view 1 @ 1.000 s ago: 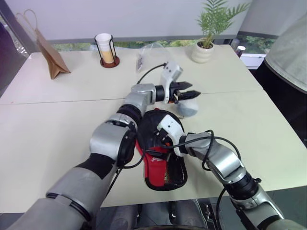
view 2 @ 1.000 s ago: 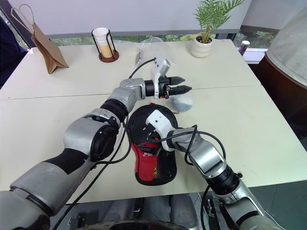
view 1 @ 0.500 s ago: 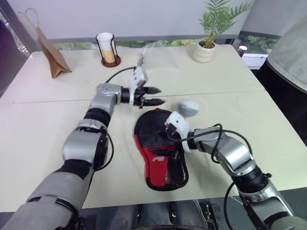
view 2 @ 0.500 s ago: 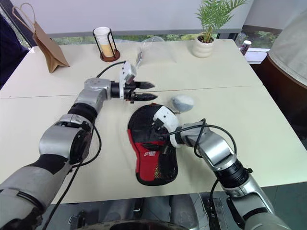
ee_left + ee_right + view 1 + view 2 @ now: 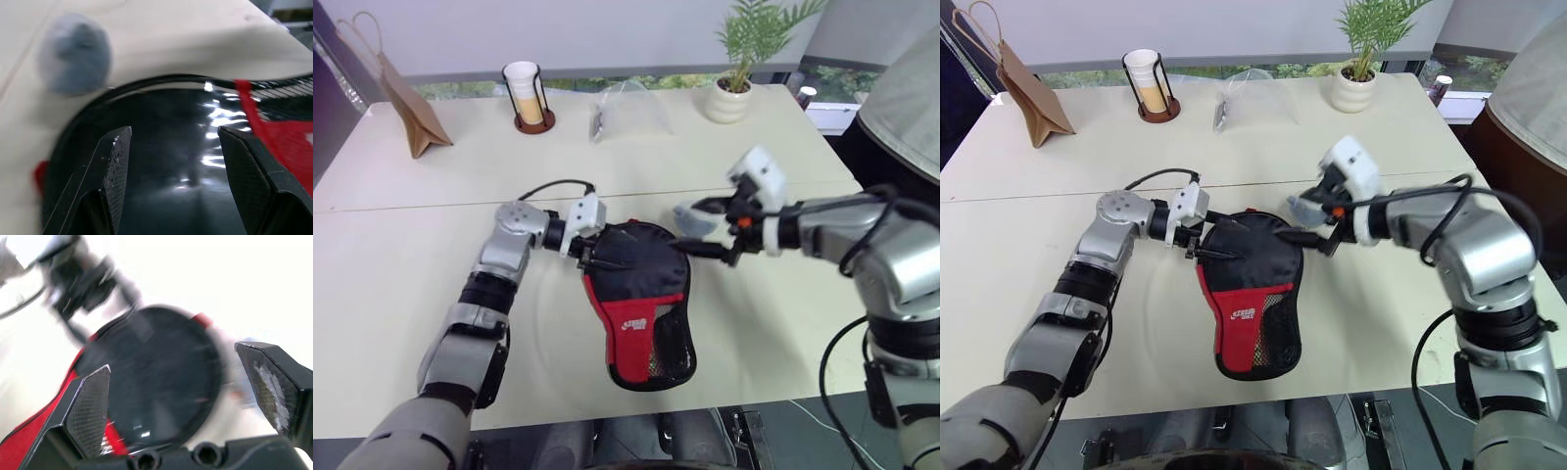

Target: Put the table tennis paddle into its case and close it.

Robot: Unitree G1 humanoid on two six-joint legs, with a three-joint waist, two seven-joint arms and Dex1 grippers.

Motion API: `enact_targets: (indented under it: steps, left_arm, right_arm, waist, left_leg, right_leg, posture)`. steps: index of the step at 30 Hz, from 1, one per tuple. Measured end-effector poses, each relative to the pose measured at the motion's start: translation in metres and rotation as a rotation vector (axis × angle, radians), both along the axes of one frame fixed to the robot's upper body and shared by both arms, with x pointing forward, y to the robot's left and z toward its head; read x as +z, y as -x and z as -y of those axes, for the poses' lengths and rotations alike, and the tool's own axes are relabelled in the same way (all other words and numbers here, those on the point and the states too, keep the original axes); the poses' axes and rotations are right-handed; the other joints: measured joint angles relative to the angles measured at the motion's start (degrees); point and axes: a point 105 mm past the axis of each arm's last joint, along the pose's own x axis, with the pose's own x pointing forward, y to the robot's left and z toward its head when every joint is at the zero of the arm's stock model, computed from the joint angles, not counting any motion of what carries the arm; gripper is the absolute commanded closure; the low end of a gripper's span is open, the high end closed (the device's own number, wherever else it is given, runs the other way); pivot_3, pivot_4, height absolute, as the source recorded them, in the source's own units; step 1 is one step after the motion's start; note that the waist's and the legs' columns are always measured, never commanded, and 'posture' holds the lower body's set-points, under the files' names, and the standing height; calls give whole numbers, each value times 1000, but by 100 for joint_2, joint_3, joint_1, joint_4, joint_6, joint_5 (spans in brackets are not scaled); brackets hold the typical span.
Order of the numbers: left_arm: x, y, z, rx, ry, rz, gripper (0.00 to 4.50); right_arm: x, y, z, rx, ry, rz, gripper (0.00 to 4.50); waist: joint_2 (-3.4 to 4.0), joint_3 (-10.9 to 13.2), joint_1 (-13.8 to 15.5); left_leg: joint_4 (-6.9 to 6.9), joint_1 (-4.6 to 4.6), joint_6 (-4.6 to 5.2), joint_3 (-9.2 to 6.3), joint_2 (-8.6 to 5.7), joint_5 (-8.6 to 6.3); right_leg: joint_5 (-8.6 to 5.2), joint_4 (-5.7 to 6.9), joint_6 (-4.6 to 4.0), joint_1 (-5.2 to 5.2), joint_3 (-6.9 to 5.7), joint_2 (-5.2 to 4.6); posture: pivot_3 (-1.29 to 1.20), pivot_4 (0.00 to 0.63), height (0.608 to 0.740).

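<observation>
Worktop: pale cream, with a seam running across it. Brown paper bag with cord handles, standing at the far left corner. Stack of paper cups in a dark wire holder on a round brown base, upright at the far edge, right of the bag. Clear plastic bag, crumpled, far centre. Potted green plant in a white pot, far right.

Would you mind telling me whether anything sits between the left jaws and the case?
Nothing visible does. The left gripper is open right at the case's round black end, with a grey ball on the table just beyond it.
</observation>
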Motion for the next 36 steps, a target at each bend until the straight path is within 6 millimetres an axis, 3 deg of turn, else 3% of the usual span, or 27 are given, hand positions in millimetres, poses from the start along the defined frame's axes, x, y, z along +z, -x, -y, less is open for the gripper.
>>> enact_targets:
  steps: [3,9,13,19,32,35,36]
  left_arm:
    - [-6,2,4,10,-16,8,1609]
    - [-25,5,16,45,-35,22,1609]
    - [-31,3,27,73,-6,44,1609]
    - [-32,1,27,114,14,60,1609]
    - [-36,0,25,161,37,53,1609]
    - [-36,0,25,165,37,51,1546]
    - [-36,0,25,166,36,51,1546]
  right_arm:
    - [3,-15,17,-28,20,71,0]
    - [-37,-40,36,-28,79,70,0]
    - [-48,-49,36,-3,85,69,0]
    - [-58,-59,40,33,138,49,0]
    - [-83,-90,27,89,240,13,0]
    - [-89,-95,32,69,248,-2,815]
    - [-90,-96,33,64,252,-2,1312]
  waist:
    - [0,0,7]
    - [1,0,-10]
    - [1,0,-5]
    - [3,-2,-8]
    - [6,-4,-14]
    - [6,-4,-16]
    - [7,-4,-19]
  left_leg:
    - [1,0,0,4,0,0]
    - [2,1,2,13,0,2]
    - [3,4,1,12,0,2]
    - [4,13,-1,12,0,3]
    - [2,50,-6,10,0,5]
    - [1,56,-6,10,-1,5]
    - [0,59,-6,10,-1,5]
  right_leg:
    - [0,-1,0,1,0,1]
    - [1,1,1,0,2,1]
    - [2,4,1,1,2,2]
    - [2,4,0,10,2,3]
    - [3,5,-2,44,2,4]
    - [3,4,-3,50,2,4]
    - [3,4,-3,52,2,4]
  posture:
    - [0,150,740]
    - [0,150,740]
    - [0,150,740]
    - [0,150,740]
    - [0,150,740]
    - [0,150,740]
    - [0,150,740]
